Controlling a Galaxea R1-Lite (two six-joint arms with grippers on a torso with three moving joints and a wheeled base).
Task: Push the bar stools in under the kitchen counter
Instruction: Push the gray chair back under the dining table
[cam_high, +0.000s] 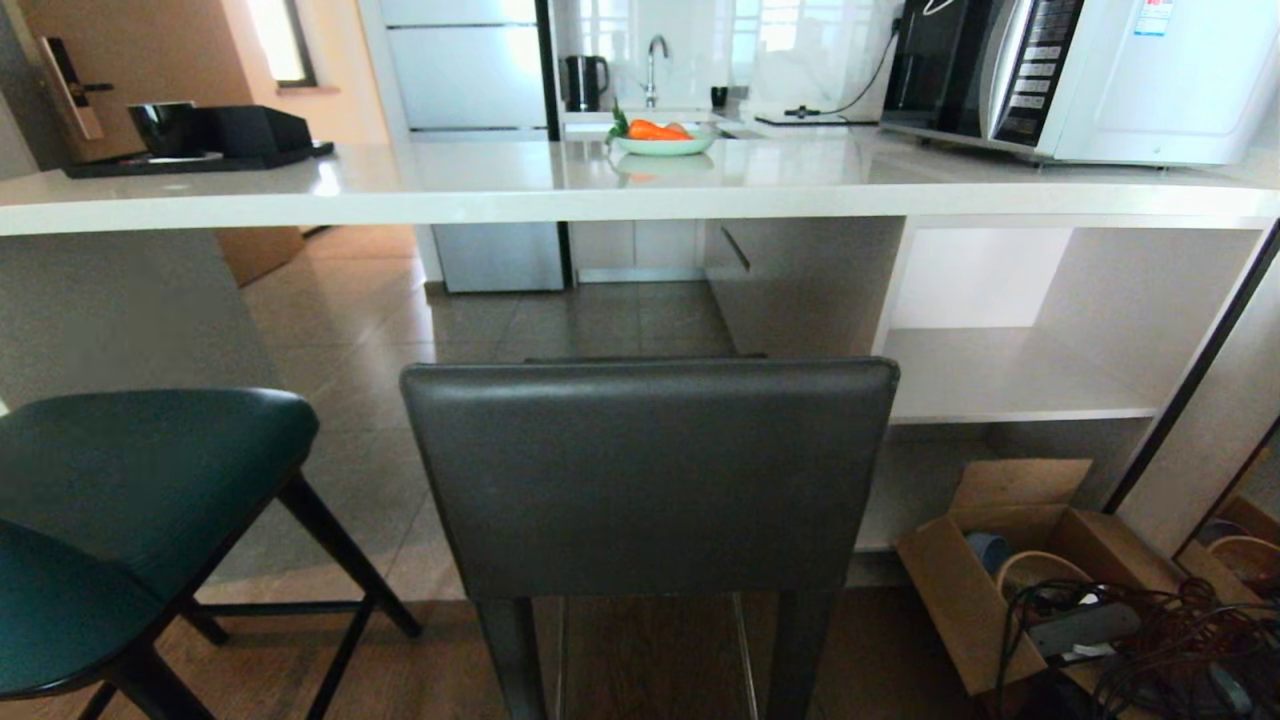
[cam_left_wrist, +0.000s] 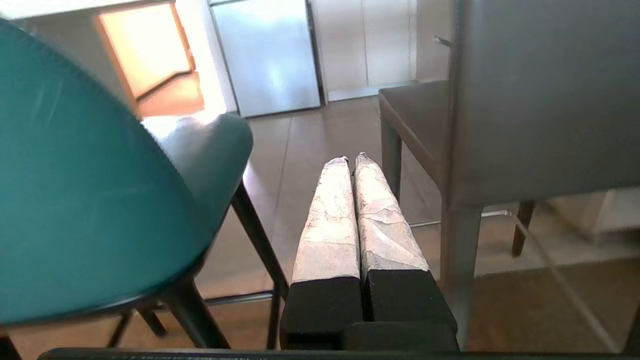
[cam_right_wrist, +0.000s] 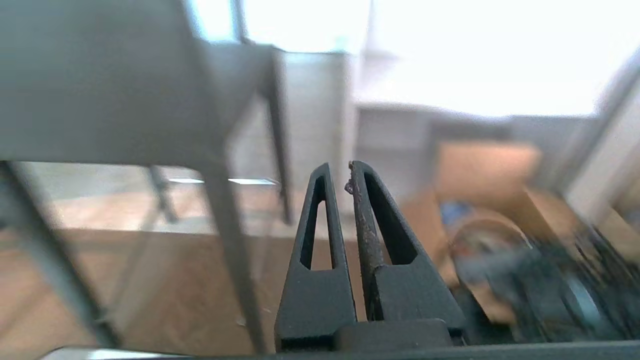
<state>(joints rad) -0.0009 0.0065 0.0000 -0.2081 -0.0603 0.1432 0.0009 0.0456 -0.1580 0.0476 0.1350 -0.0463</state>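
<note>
Spanning the top of the head view, the kitchen surface (cam_high: 640, 185). Grey stool (cam_high: 650, 470) sits center-bottom, teal stool (cam_high: 130, 520) lower left, both outside it. Left gripper (cam_left_wrist: 352, 159) and right gripper (cam_right_wrist: 337, 170): jaws pressed together, holding nothing.

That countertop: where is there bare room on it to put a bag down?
The kitchen counter is bare along its near edge, widest between the black tray on the left and the bowl of carrots. A smaller bare patch lies between the bowl and the microwave. The right end is taken up by the microwave.
</note>
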